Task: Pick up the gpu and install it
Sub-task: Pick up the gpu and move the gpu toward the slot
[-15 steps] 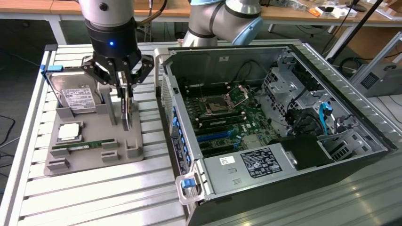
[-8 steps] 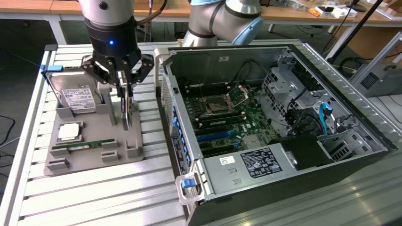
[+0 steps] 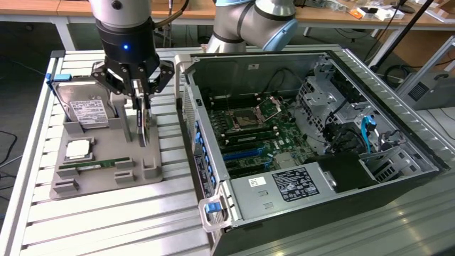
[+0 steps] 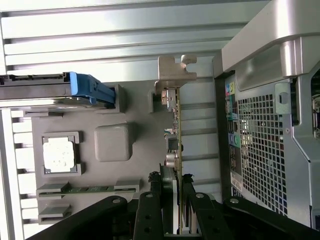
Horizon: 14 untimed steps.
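Two neighbours flank the gpu [image 3: 143, 122]; hard drive [image 3: 84, 104], computer case [image 3: 320, 224].

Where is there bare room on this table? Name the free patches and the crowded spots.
Free: the table slats between the holder and the near edge, across to the case; a smaller strip beyond the hard drive. Crowded: the holder itself, above which the gripper grips the gpu, and the thin gap between holder and case.

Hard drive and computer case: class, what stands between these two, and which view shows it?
The gpu hangs on edge above the grey holder between the hard drive and the computer case, the gripper shut on it; both views show this.
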Each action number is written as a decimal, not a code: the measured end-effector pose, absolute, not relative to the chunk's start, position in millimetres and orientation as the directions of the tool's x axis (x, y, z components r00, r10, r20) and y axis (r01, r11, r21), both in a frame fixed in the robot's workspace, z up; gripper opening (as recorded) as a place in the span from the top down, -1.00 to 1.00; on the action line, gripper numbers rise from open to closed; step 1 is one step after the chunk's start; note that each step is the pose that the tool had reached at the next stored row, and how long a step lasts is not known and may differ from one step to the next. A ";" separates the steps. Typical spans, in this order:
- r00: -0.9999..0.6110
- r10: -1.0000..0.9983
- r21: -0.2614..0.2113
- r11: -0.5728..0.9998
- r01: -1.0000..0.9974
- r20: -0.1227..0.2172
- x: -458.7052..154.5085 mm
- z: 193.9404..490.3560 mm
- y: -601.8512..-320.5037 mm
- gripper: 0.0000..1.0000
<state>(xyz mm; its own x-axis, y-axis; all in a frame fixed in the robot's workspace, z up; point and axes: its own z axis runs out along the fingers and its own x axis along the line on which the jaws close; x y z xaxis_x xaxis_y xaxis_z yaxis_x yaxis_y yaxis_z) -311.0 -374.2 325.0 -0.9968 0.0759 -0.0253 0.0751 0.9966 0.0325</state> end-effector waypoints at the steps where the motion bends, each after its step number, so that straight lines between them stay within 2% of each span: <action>1: -0.997 0.076 0.033 0.997 0.075 -0.025 -311.0 325.1 -374.2 0.47; 14: -0.997 0.076 0.033 0.997 0.075 -0.025 -311.1 328.1 -374.2 0.47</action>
<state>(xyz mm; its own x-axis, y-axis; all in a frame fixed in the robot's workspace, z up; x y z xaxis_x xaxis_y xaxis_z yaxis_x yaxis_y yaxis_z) -311.1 -374.2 328.1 -0.9968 0.0759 -0.0253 0.0751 0.9966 0.0325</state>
